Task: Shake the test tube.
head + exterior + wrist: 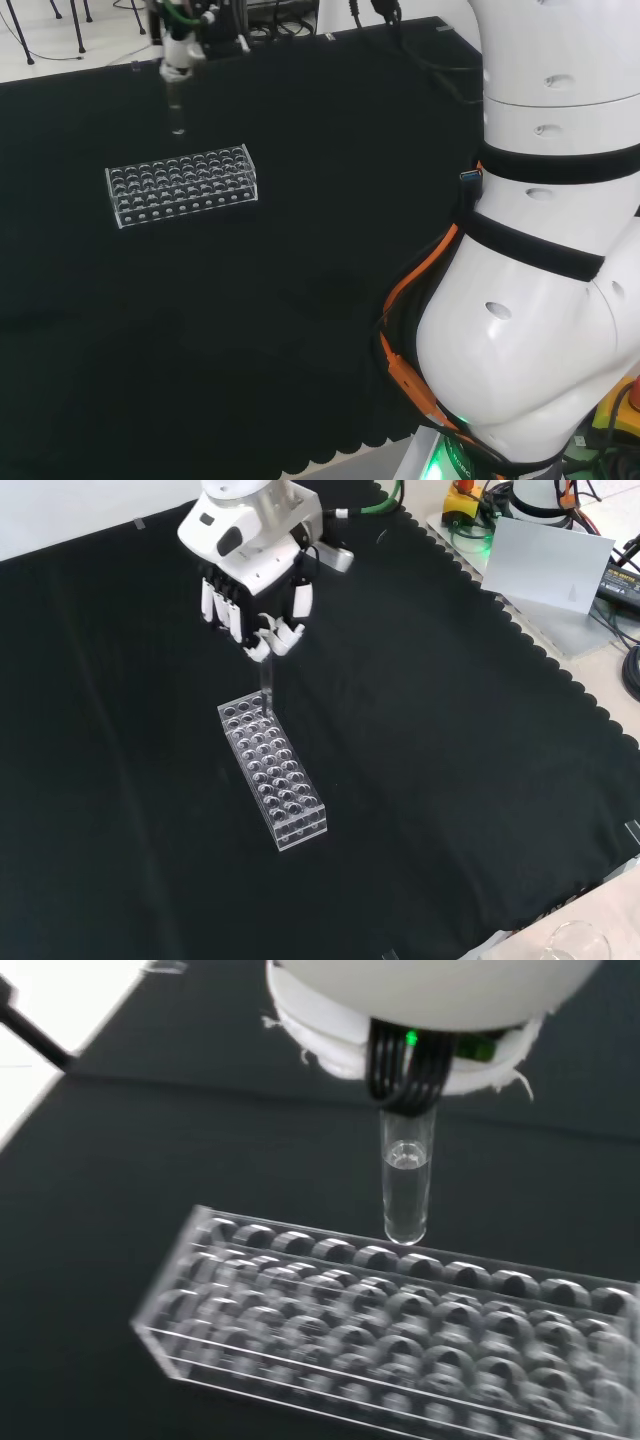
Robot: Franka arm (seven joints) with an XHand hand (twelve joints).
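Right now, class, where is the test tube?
Front view: the tube hangs upright from the hand, just above the rack's far end.

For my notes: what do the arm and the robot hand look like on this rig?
The arm is glossy white with rounded links, black bands at the joints and an orange cable running down its side. The robot hand has a white shell over the back, black finger segments with white tips, and a green cable trailing behind the wrist.
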